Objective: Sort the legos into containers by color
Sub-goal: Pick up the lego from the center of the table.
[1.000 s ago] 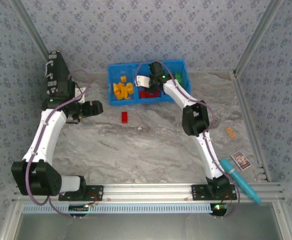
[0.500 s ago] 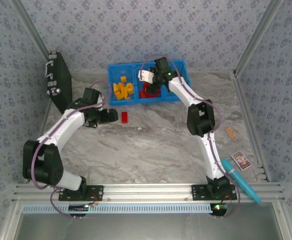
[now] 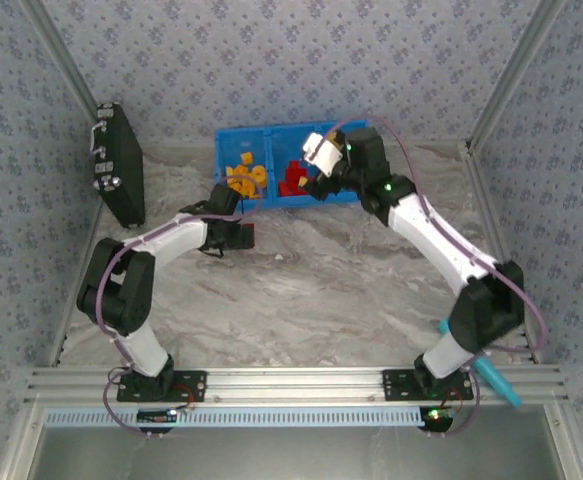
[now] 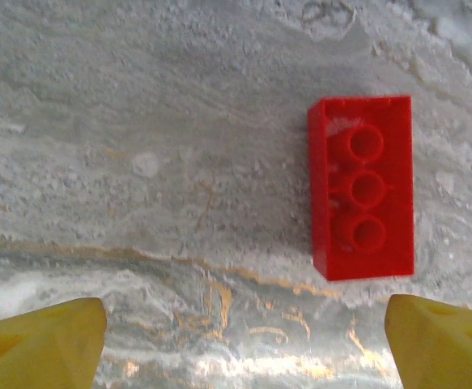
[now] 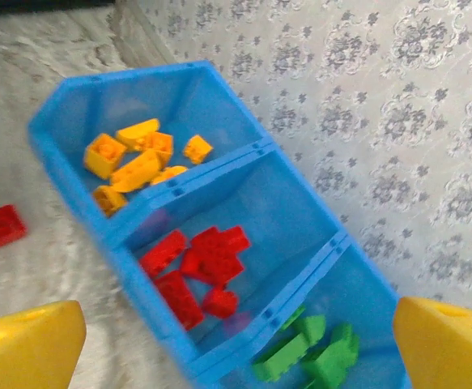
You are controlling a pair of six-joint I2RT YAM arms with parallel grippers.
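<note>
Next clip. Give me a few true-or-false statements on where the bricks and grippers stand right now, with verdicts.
1. One red brick lies on the table, outside the blue bin. True.
2. The left gripper is shut on that brick. False: its jaws are open and the brick lies untouched ahead of them.
3. The bin's middle compartment holds red bricks. True.
4. Green bricks share a compartment with orange-yellow bricks. False: they sit in opposite end compartments.
5. The right gripper holds a brick. False: it is open and empty.

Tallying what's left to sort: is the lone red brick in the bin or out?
Out. The red brick lies on the bare tabletop, in front of the blue bin.
</note>
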